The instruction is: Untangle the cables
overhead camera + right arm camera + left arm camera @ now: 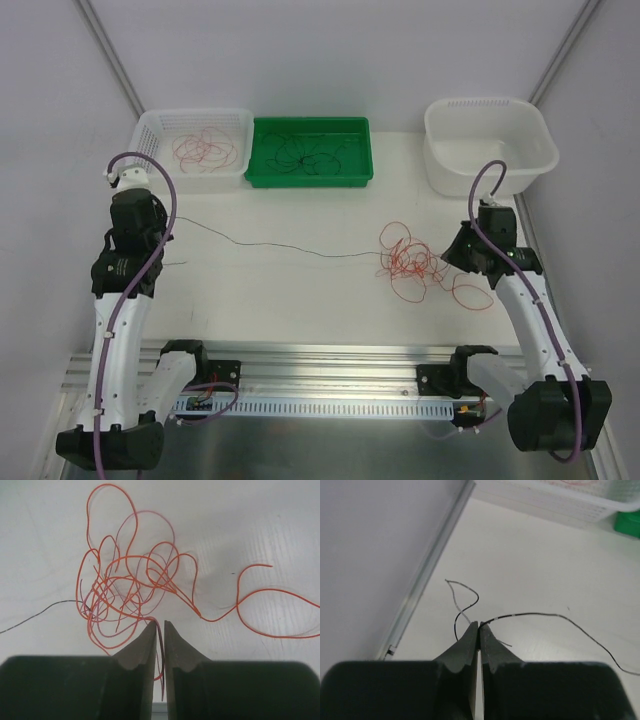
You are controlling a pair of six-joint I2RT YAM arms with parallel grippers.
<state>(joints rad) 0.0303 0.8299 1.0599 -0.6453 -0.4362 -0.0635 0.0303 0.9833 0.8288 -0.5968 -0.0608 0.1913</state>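
left gripper (479, 626) pinched shut on black cable (545, 615), which trails right across the table (300, 300) into orange-red tangle (130, 590). right gripper (159, 624) barely parted, one pinkish strand (161, 655) running through the gap, tangle just ahead of its tips.

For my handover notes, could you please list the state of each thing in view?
Left gripper: shut on thin black wire.
Thin black wire: drawn out across table into the tangle.
Orange-red wire tangle: loosely knotted on table.
Right gripper: slightly open, pinkish-red wire between jaws.
White perforated basket: holds orange-red wires.
Green plastic tray: holds dark wires.
White plastic tub: no wires visible.
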